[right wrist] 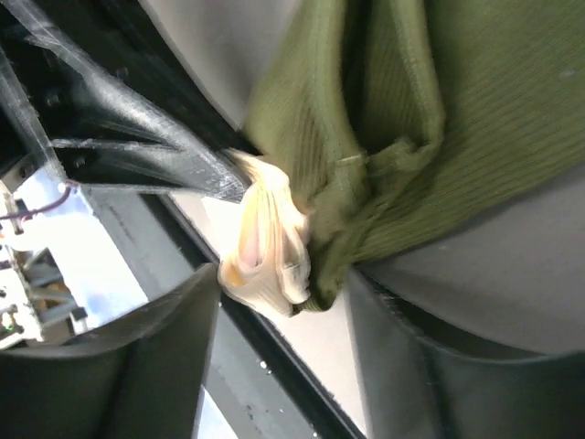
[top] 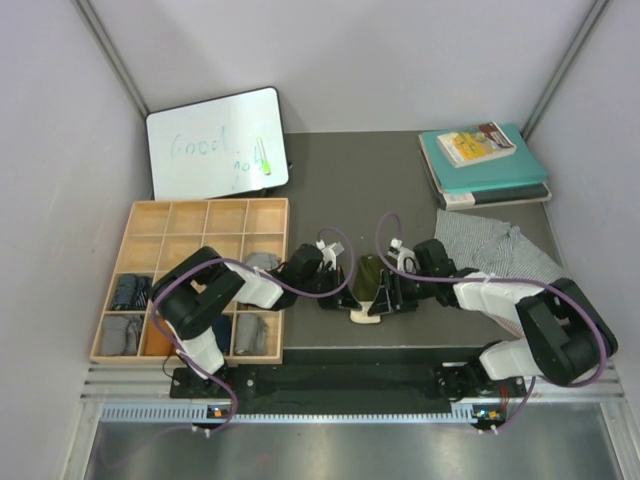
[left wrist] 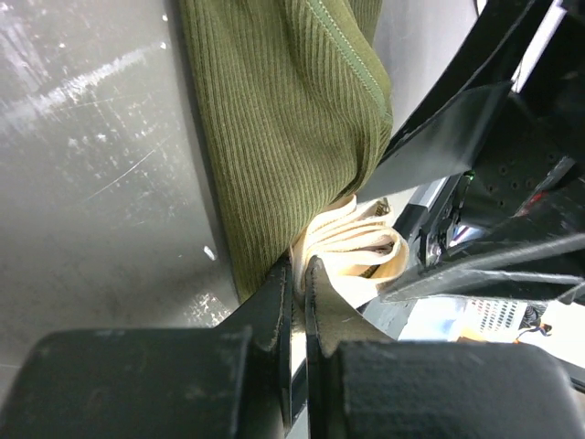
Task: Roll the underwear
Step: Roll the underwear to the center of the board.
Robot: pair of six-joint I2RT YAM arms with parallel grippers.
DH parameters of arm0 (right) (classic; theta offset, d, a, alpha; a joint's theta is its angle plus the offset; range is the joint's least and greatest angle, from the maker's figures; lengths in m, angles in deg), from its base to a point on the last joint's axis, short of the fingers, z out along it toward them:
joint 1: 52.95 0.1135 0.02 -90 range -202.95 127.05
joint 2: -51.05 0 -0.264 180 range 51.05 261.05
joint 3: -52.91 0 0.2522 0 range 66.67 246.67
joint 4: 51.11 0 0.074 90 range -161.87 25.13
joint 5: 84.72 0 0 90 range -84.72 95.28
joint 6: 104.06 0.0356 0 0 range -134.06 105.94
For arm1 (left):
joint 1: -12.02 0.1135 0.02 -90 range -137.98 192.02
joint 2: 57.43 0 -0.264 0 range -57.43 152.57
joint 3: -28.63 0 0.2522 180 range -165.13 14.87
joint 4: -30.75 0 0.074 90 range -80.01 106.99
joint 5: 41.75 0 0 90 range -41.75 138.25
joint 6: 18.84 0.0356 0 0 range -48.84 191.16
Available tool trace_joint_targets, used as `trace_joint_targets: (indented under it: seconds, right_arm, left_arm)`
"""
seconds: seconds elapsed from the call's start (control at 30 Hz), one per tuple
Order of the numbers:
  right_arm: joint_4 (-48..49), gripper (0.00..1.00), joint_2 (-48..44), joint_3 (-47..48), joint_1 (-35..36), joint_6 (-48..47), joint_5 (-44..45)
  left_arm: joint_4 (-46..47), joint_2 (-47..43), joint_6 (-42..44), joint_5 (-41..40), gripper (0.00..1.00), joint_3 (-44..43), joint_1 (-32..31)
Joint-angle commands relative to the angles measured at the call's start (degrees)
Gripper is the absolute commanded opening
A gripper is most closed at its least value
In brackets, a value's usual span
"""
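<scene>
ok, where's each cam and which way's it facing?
Top external: above and behind, facing down at the dark table; left arm, right arm show.
Left wrist: on the left arm, looking along its shut fingers at the olive green ribbed underwear.
Right wrist: on the right arm, looking between its open fingers at it.
Shared: all three show that underwear, cream waistband included.

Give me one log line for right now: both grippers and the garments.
left gripper: shut on olive underwear waistband | right gripper: open, astride bunched end | patterned underwear: spread out, unrolled
</scene>
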Motion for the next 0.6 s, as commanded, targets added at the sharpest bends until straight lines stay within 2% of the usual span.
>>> trace_joint_targets:
  seconds: [0.0,0.03,0.1,0.13,0.17,0.2,0.23,0.3,0.33,0.47,0.57]
  right_arm:
    - [-2.46,0.52,4.98,-0.07,0.88,0.76,6.2]
    - [-3.51,0.44,5.34,0.1,0.88,1.46,7.51]
    - [-4.39,0.36,6.22,0.72,0.8,1.9,8.57]
    - [-5.7,0.21,6.83,1.07,0.88,2.51,10.4]
    - [-6.32,0.13,7.18,1.59,0.88,2.95,11.55]
    - [-6.94,0.06,7.36,1.86,0.88,3.31,12.43]
    - [-7.9,0.0,7.97,2.12,0.88,4.09,14.1]
    - [-8.35,0.0,8.5,2.74,0.88,4.8,15.16]
    - [-8.44,0.0,8.68,2.74,0.8,5.41,15.6]
    - [-9.05,0.0,10.43,3.7,0.45,5.86,15.87]
    - [-9.14,0.0,11.14,4.06,-0.34,5.51,15.26]
  left_arm:
    - [-2.15,0.91,0.61,-2.33,0.0,-0.9,0.98]
    - [-2.15,0.83,0.7,-2.24,0.0,-1.07,1.07]
    - [-2.06,0.56,0.79,-1.9,0.0,-1.42,1.07]
    - [-1.89,0.39,0.96,-1.63,0.0,-1.6,1.07]
    - [-1.89,-0.14,0.97,-1.54,0.0,-1.95,1.16]
    - [-1.97,-0.58,1.14,-1.54,0.04,-2.13,1.07]
    - [-2.23,-1.19,1.66,-1.71,0.15,-2.13,1.07]
    - [-4.16,-3.65,2.63,-2.68,0.28,-2.13,1.07]
    - [-5.04,-4.61,3.59,-3.99,0.44,-2.13,1.07]
    - [-9.61,-10.41,6.85,-6.98,0.62,-1.17,1.33]
    - [-11.03,-12.79,8.43,-7.78,0.69,0.15,1.69]
